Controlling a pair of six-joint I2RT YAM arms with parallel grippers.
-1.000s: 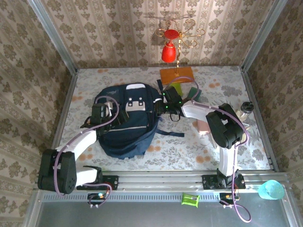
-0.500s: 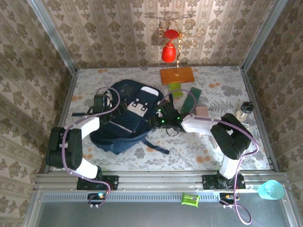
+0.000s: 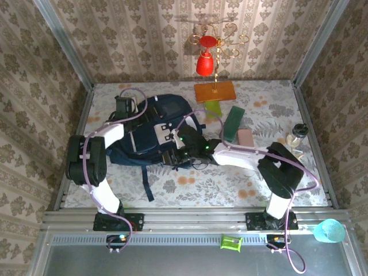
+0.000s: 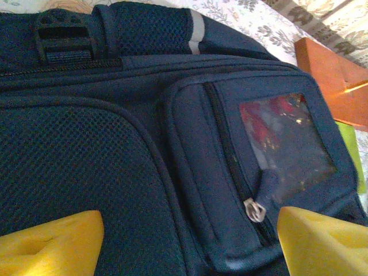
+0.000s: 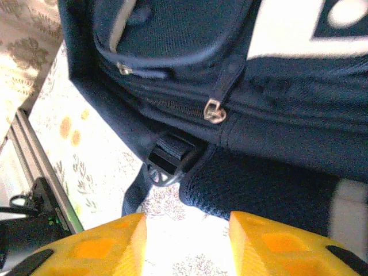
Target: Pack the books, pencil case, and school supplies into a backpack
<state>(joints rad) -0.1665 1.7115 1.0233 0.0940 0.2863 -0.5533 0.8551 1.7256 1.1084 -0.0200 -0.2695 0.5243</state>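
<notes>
Left arm folds back at its elbow, its tool (image 4: 187, 230) spread wide and empty, the backpack (image 3: 152, 129) just beneath it. Right arm reaches leftward (forearm low over the bench (image 3: 230, 178)); its tool (image 5: 187, 230) is partly spread and empty, with the backpack's buckle just ahead.

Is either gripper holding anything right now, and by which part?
Nothing is held. The right gripper stands open beside the backpack, bare table between its fingers. The left gripper is wide open over the backpack's pocket, pinching no fabric.

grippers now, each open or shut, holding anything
Left gripper: open, jaws wide apart over the backpack, holding nothing.
Right gripper: open, nothing between its jaws.
</notes>
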